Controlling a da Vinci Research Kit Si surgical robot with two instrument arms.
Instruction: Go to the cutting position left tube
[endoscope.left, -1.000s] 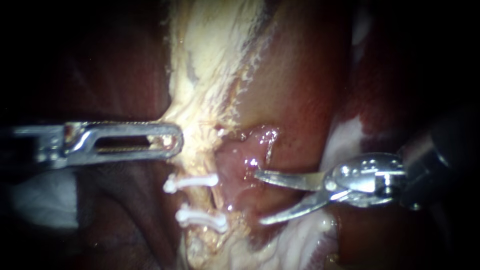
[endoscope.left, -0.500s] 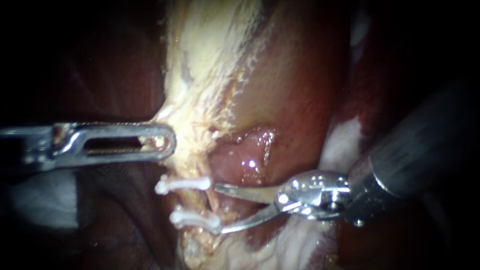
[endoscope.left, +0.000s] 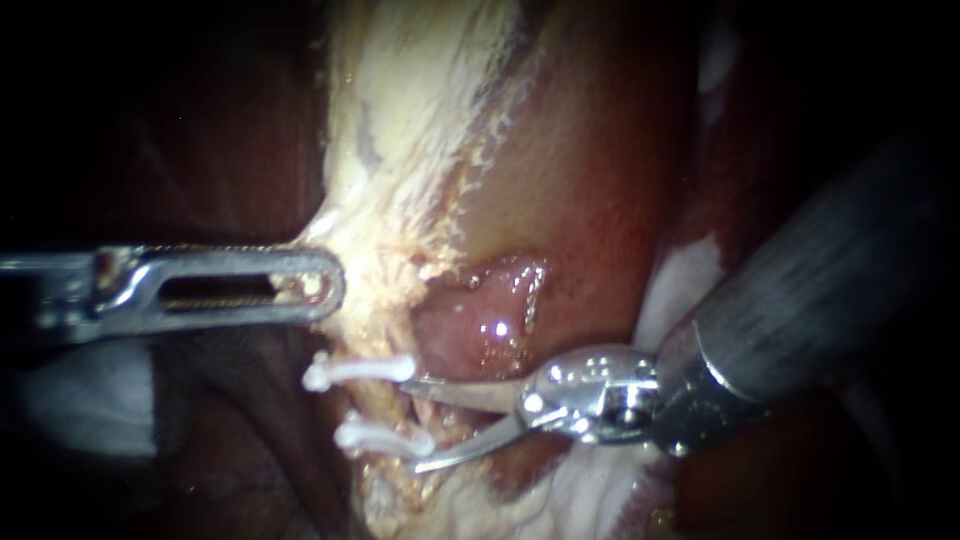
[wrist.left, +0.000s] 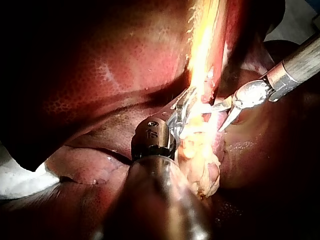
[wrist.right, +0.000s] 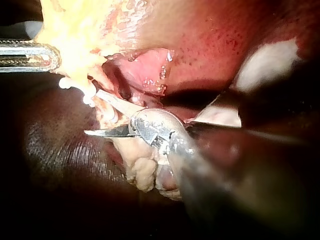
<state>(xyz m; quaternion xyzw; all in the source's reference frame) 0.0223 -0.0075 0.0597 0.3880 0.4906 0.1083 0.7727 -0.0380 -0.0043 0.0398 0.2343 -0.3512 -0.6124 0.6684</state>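
My left instrument (endoscope.left: 322, 287) has its jaws closed on the edge of the pale tissue (endoscope.left: 400, 150), drawing it taut toward its own side. Just beyond those jaws and below them sits the clipped tube (endoscope.left: 385, 405), with the upper clip (endoscope.left: 358, 370) and the lower clip (endoscope.left: 383, 438) across it. My right instrument (endoscope.left: 413, 424) has its curved blades apart and holding nothing, one tip by each clip, with the stretch of tube between the clips just ahead of them. I judge the approach nearly done. Next the blades should go a little further forward, until the tube lies fully between them and clear of both clips.
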